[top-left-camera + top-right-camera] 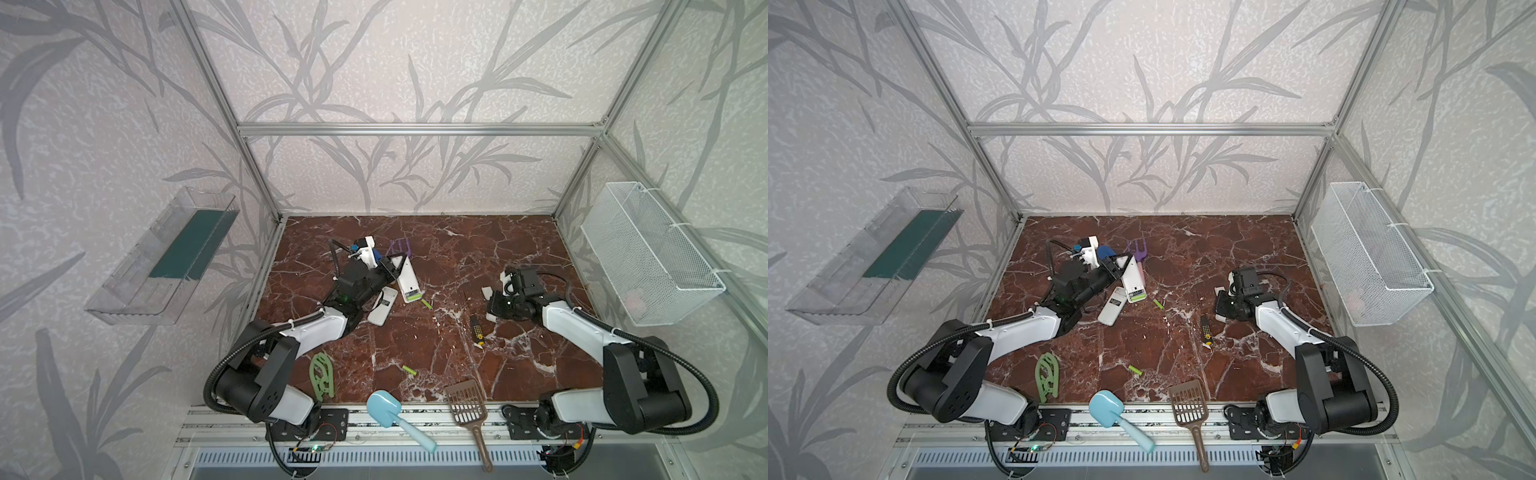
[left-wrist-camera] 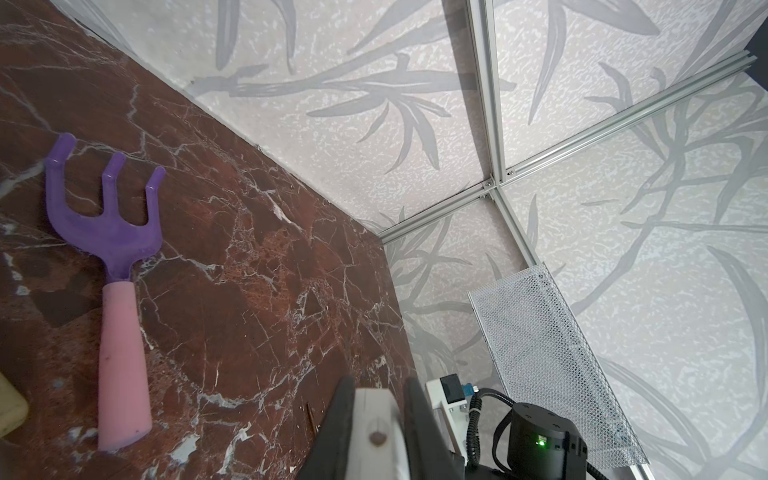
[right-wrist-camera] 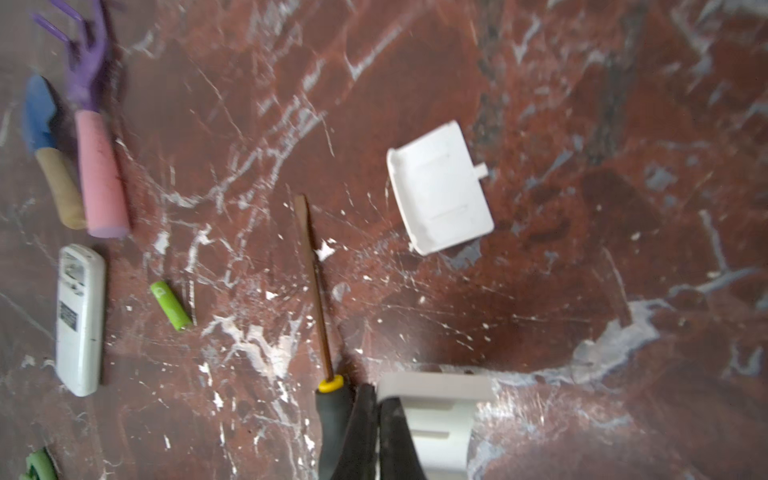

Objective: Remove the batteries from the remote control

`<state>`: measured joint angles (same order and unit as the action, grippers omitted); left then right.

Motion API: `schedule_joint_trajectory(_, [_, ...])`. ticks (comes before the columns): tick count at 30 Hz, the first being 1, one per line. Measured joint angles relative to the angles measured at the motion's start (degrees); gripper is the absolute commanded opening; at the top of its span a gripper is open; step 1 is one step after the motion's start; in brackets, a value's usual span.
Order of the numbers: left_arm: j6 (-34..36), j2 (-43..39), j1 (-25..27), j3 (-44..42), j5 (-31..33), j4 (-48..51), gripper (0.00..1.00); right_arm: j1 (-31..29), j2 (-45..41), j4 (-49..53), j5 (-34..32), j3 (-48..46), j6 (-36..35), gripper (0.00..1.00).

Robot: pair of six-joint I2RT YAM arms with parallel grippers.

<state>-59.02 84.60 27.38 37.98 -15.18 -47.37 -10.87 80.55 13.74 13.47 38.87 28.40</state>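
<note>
Batteries point(image 1: 427, 304) are small and green, and two of them lie loose on the red table point(image 1: 478, 249). The first battery point(image 3: 170, 305) lies just beside the near end of the remote point(image 1: 406, 277). The second battery point(image 1: 409, 370) lies well apart from it, near the front edge of the table. A green strip point(image 1: 412, 296) shows at that end of the remote, but it is too small to tell if it is a battery. The left gripper point(image 2: 376, 419) is clamped on the far end of the remote, with one black finger point(image 2: 338, 424) on each side of the white shell. The other remote point(image 1: 383, 306) lies flat on the table, close to the left arm and beside the first one. The right gripper point(image 3: 377, 399) is low over the table on the right side. Its fingers are pressed together with nothing between them. A white cover point(image 3: 436, 415) sits just beside it. Another cover point(image 3: 440, 187) lies flat on the table, a bit apart. The screwdriver point(image 3: 318, 291) lies on the other side of the right gripper, with its thin tip pointing toward the back wall. A purple rake point(image 2: 104, 216) with a pink handle lies on the table behind the remote. A blue scoop point(image 1: 384, 407) and a brown scoop point(image 1: 465, 403) lie at the front edge.
</note>
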Motion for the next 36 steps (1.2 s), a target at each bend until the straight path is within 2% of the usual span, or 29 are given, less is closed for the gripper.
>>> schedule_joint_trajectory(5, [0.11,0.00,0.07,-0.13,-0.02,0.02,0.00,0.00,2.12,0.09,0.07,-0.17,-0.33,0.08])
schedule_joint_trajectory(12, [0.09,0.00,0.39,-0.37,-0.04,0.00,0.00,0.00,1.86,0.35,0.07,-0.52,-1.49,0.46])
schedule_joint_trajectory(18, [0.09,0.00,0.74,-0.37,-0.09,0.00,0.00,-1.97,-5.90,1.64,-0.59,-0.24,-5.03,0.60])
schedule_joint_trajectory(22, [0.09,0.00,1.20,-0.37,-0.02,0.00,0.00,-9.49,-11.72,1.09,-1.46,2.21,-10.73,0.68])
schedule_joint_trajectory(26, [0.17,0.02,1.88,-0.37,0.09,0.00,0.00,-15.13,-13.86,-1.92,0.63,4.83,-14.01,0.72])
schedule_joint_trajectory(30, [0.63,0.02,2.64,-0.37,0.37,0.09,0.00,-19.32,-13.88,-4.31,1.92,6.69,-14.32,0.78])
schedule_joint_trajectory(36, [1.46,0.02,4.22,-0.35,1.97,0.46,0.00,-25.88,-10.71,-7.37,2.67,11.58,-11.61,0.80])
